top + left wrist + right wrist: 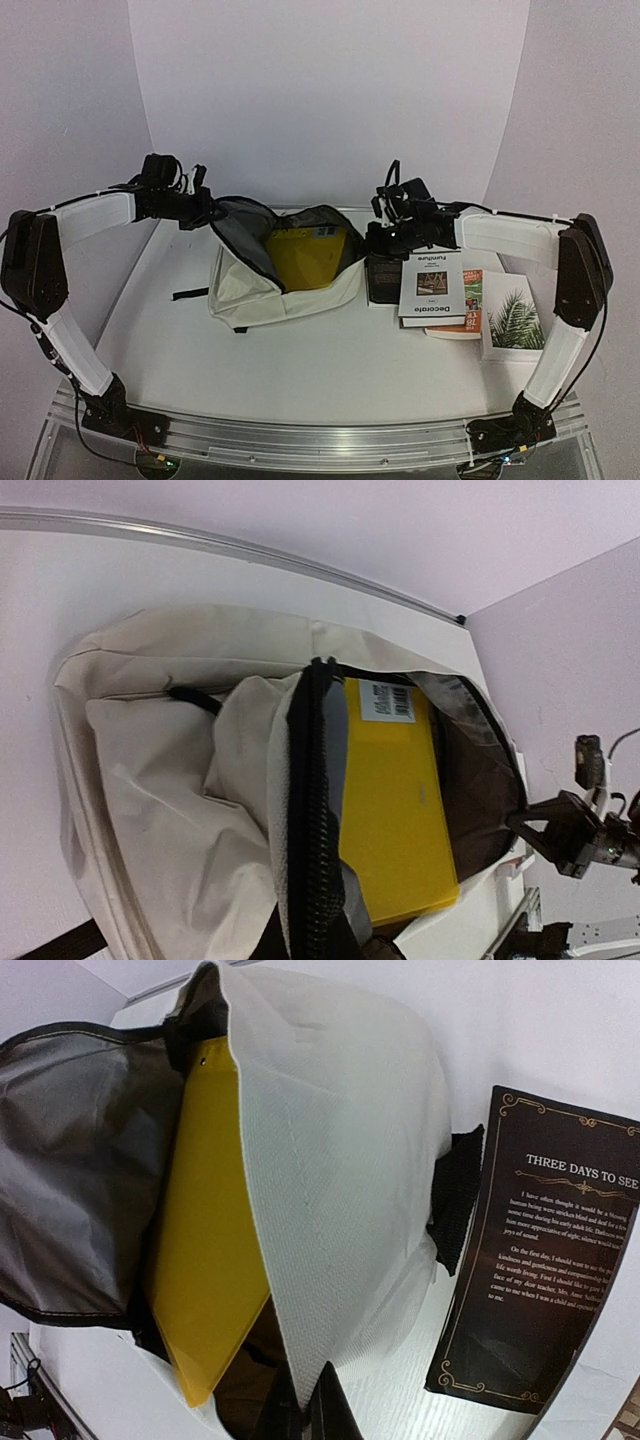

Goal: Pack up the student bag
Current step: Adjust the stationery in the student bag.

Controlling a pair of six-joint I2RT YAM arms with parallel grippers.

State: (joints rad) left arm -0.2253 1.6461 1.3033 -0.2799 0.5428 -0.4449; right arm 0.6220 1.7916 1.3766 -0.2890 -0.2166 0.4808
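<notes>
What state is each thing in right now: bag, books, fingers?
student bag: unzipped, lying down, mouth held open.
yellow book: mostly inside bag, corner sticking out.
black book: flat, outside bag.
white book: flat, overlapping orange book.
palm-leaf book: flat.
left fingers: shut on bag rim.
right fingers: shut on bag rim.

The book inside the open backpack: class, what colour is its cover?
The book is bright yellow; the left wrist view shows it best.

black book (540,1260): "three days to see"
</notes>
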